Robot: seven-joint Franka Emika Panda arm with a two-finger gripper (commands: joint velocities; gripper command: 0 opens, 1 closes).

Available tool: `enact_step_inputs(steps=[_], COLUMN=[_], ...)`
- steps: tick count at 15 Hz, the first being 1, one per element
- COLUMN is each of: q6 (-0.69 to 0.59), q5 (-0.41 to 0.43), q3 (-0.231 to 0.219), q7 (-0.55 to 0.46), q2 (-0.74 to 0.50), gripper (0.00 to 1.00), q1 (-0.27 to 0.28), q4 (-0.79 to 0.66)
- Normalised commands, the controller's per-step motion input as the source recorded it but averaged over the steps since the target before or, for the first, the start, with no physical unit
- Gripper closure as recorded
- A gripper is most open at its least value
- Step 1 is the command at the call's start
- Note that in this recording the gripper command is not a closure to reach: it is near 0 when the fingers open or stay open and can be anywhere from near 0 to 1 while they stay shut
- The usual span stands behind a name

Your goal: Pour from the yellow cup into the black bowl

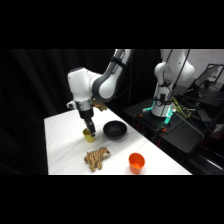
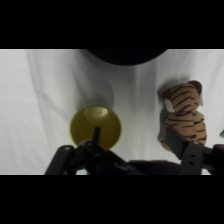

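Gripper [image 1: 89, 128] straddles yellow cup [image 2: 95, 128] rim, jaws not yet closed; black bowl [image 1: 115, 130] at 3 o'clock, side view.

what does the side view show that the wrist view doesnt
Only the side view shows the orange cup near the table's front edge, the arm's base beside the table, and the gripper coming down on the yellow cup. Only the wrist view looks down into the yellow cup, showing its inside. Both show the yellow cup, the black bowl and the striped tiger toy.
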Motion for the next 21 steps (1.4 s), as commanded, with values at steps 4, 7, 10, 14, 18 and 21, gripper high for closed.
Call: enact_step_inputs(steps=[4,7,10,14,18,21], q6=[0.18,0.16,0.11,0.05,-0.02,-0.07], q5=[0.092,0.065,0.057,0.022,-0.017,-0.039], q3=[0.082,0.07,0.07,0.045,0.008,-0.006], q7=[-0.02,0.01,0.0,0.02,0.06,0.08], q2=[0.16,0.1,0.03,0.0,-0.04,-0.08], gripper=[0.0,0.0,1.0,1.0,0.35,0.18], q1=[-0.064,-0.067,-0.072,-0.051,-0.019,0.004], q4=[0.04,0.08,0.08,0.07,0.08,0.06])
